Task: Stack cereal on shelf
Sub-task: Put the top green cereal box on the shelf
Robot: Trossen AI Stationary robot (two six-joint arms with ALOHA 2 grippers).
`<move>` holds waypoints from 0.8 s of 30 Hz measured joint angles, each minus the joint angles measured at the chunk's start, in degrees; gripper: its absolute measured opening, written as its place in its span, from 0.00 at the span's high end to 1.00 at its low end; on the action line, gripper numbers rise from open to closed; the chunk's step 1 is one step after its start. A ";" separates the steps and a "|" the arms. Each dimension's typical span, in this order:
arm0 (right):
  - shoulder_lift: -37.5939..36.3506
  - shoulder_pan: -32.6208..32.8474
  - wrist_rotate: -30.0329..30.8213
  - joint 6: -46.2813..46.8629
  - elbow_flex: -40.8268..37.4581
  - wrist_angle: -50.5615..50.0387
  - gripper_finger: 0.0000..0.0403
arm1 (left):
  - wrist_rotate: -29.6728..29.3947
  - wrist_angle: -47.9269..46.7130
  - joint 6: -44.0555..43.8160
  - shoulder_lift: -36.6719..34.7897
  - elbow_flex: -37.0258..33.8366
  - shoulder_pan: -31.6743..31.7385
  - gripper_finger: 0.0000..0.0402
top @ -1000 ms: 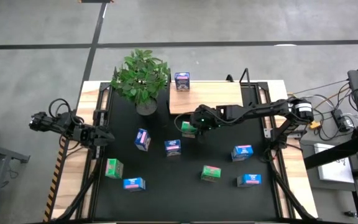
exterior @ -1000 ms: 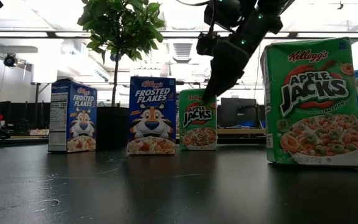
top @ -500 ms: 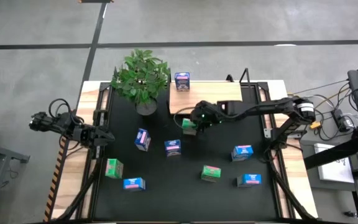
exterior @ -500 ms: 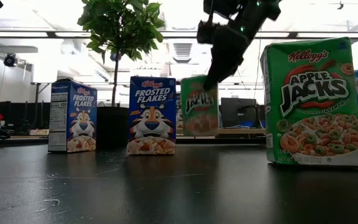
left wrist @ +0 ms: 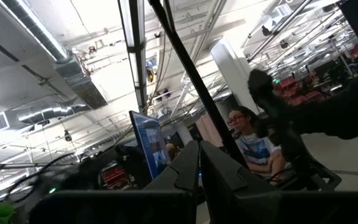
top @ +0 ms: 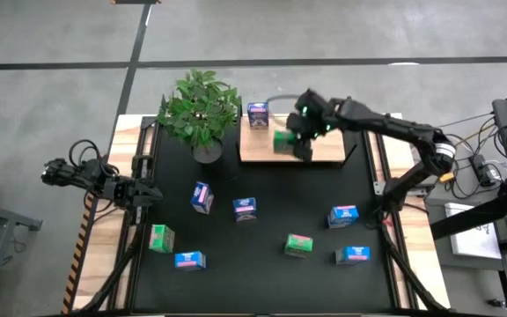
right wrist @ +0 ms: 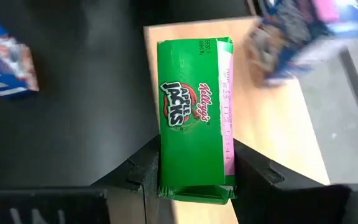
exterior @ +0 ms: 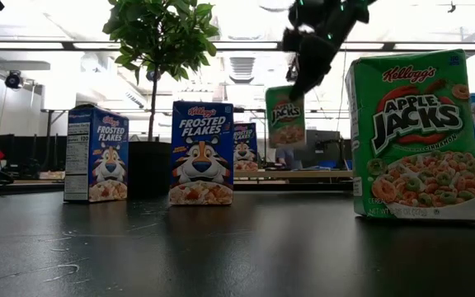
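While the right gripper (top: 299,141) hangs over the shelf (top: 324,151), its fingers (right wrist: 146,169) pinch a green box (right wrist: 192,140) by its two long sides, the box clear of the board below. A blue box (top: 257,114) stands at the shelf's far left corner. The left gripper (top: 146,192) rests at the mat's (top: 262,264) left edge, fingers pressed together.
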 joint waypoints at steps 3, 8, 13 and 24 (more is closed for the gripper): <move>0.69 -5.96 -3.94 -3.44 -0.97 2.71 0.66 | 0.00 -0.01 0.53 0.00 0.00 0.01 1.00; 2.55 -12.28 -7.76 -5.96 -2.44 8.30 0.66 | -0.02 -0.01 1.29 0.00 0.00 -0.01 1.00; 4.16 -14.70 -7.75 -7.77 -3.44 9.96 0.66 | -0.04 -0.02 1.29 0.00 0.00 0.00 1.00; 5.87 -15.18 -6.41 -5.72 -3.48 10.18 0.62 | -0.04 -0.49 1.32 0.00 0.00 0.00 1.00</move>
